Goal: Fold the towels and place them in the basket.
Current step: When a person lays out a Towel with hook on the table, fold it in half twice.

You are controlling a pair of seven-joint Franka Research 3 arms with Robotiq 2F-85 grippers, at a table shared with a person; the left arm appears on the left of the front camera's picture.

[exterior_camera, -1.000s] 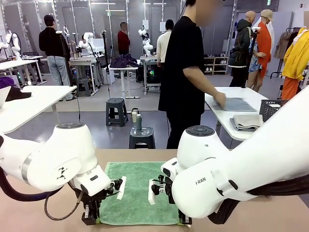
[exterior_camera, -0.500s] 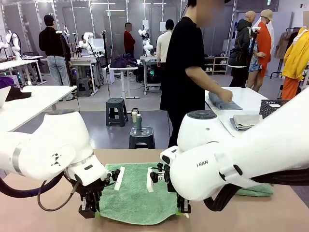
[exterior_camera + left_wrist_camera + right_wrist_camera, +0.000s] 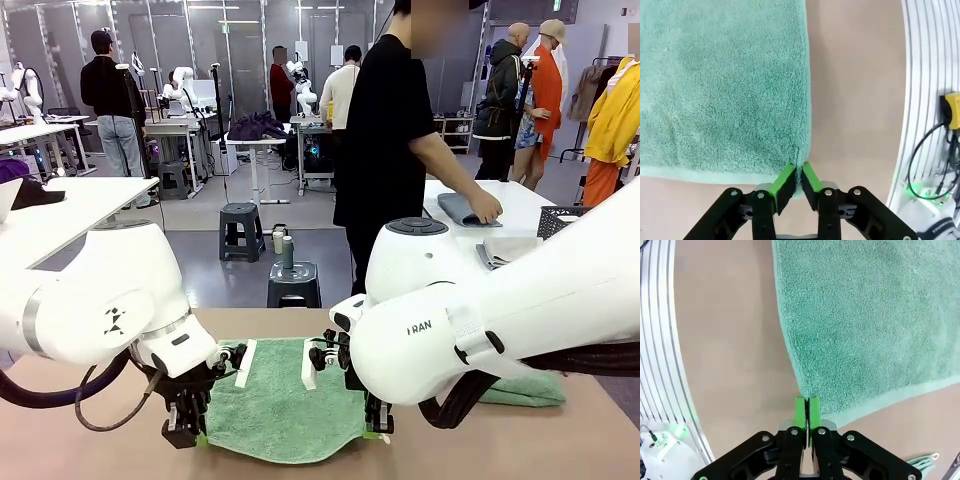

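Front view tells little is done: my left fingers (image 3: pixel 785 176) and right fingers (image 3: pixel 800 409) clamp near corners of the unfolded towel (image 3: pixel 280 400), one folded towel (image 3: pixel 522 390) waits beside.

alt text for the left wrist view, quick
The left pincer, black with green pads, is shut on the corner of a mint-green towel that lies spread on a tan table.

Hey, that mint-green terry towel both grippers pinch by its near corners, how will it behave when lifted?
Probably floppy: the mint-green terry towel sags between the left gripper and the right gripper. Likely light, since two small corner pinches hold it. Plush pile should resist slipping.
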